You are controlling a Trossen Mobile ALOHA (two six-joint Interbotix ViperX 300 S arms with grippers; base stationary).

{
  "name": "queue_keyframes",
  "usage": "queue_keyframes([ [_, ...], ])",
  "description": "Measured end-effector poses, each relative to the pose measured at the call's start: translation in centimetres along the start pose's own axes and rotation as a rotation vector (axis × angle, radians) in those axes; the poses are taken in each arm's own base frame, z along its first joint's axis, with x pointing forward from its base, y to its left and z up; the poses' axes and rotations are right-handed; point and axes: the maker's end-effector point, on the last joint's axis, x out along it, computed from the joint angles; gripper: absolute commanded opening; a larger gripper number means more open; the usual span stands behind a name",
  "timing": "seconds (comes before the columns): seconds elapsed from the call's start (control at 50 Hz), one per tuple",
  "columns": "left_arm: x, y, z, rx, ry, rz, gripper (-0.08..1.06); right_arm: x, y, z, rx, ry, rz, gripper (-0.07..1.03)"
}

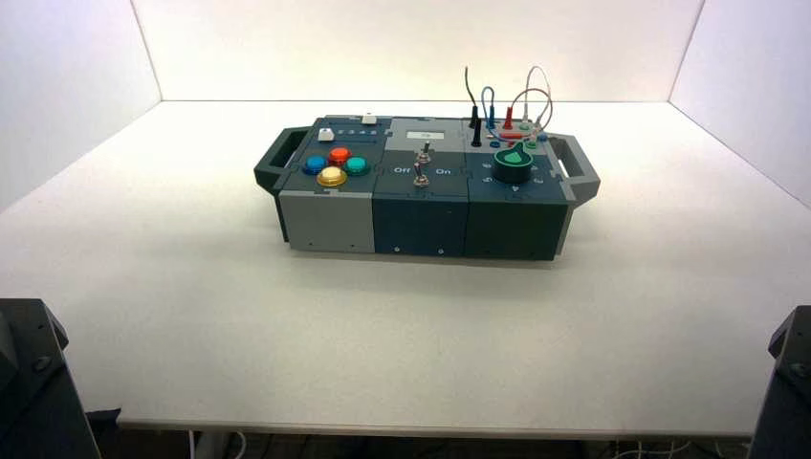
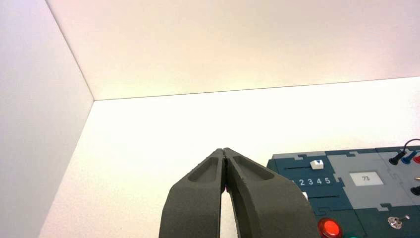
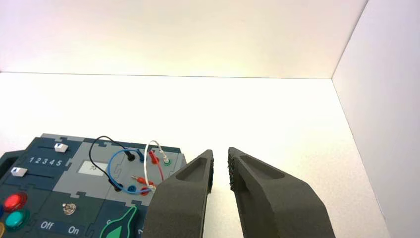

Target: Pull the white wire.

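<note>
The white wire [image 1: 537,86] arches tall over the far right corner of the box [image 1: 421,215], beside the red wire [image 1: 529,98], the blue wire [image 1: 488,98] and a black wire [image 1: 469,91]. In the right wrist view the white wire [image 3: 148,158] loops from a green socket down past the red plugs. My right gripper [image 3: 220,168] is open and empty, well short of the box and to the wire's right. My left gripper [image 2: 224,153] is shut and empty, parked short of the box's left end.
The box carries coloured round buttons [image 1: 333,164], a toggle switch [image 1: 421,167] between Off and On, a green knob [image 1: 513,164] and two white sliders [image 3: 60,147]. Both arm bases [image 1: 33,382] sit at the table's near corners. White walls enclose the table.
</note>
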Motion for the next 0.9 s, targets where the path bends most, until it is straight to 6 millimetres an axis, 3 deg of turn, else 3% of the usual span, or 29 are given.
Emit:
queue_keyframes([
  [0.9, -0.39, -0.39, -0.22, -0.011, 0.028, -0.018, -0.03, -0.43, 0.34, -0.14, 0.013, 0.067, 0.015, 0.20],
])
